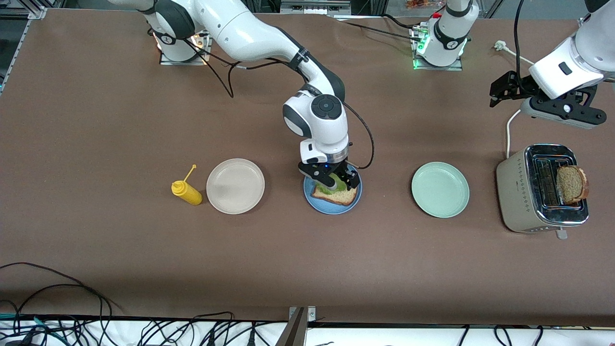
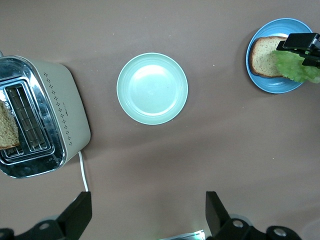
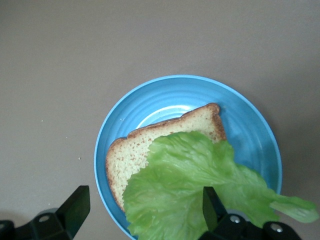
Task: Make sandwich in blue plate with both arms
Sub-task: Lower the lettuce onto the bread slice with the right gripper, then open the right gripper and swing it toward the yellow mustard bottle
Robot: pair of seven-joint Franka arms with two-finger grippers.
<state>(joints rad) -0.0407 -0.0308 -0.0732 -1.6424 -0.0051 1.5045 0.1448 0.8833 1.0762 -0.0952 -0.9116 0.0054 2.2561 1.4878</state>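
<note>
The right claw (image 1: 334, 181) hangs low over the blue plate (image 1: 320, 202), fingers spread apart and gripping nothing. Straight below it a slice (image 3: 150, 150) of bread lies flat in the plate, and a lettuce leaf (image 3: 200, 190) lies loose over most of that slice, one end trailing past the plate's rim. From the right wrist view the leaf sits between the two fingers without being pinched, so I'd judge it has been let go.

So the sandwich looks about half built: bottom slice down, lettuce on top, no top slice yet.

Out from that claw toward the right arm's end of the worktop (image 1: 96, 120) stand a beige plate (image 1: 235, 186) with nothing on it, then a yellow bottle (image 1: 187, 192) lying just beside it. Toward the left arm's end sits a mint plate (image 1: 440, 189), also bare, and past it the toaster (image 1: 521, 192), with a second slice of toast (image 1: 571, 183) standing up out of one slot.

The left claw (image 1: 499, 91) is up in the air, over bare worktop close by the toaster, fingers wide apart and holding nothing. That toast is below it and off to one side.

What's left, I'd say, is for the left arm to lift the toast out and set it on the lettuce, once the right arm is clear of the plate.
</note>
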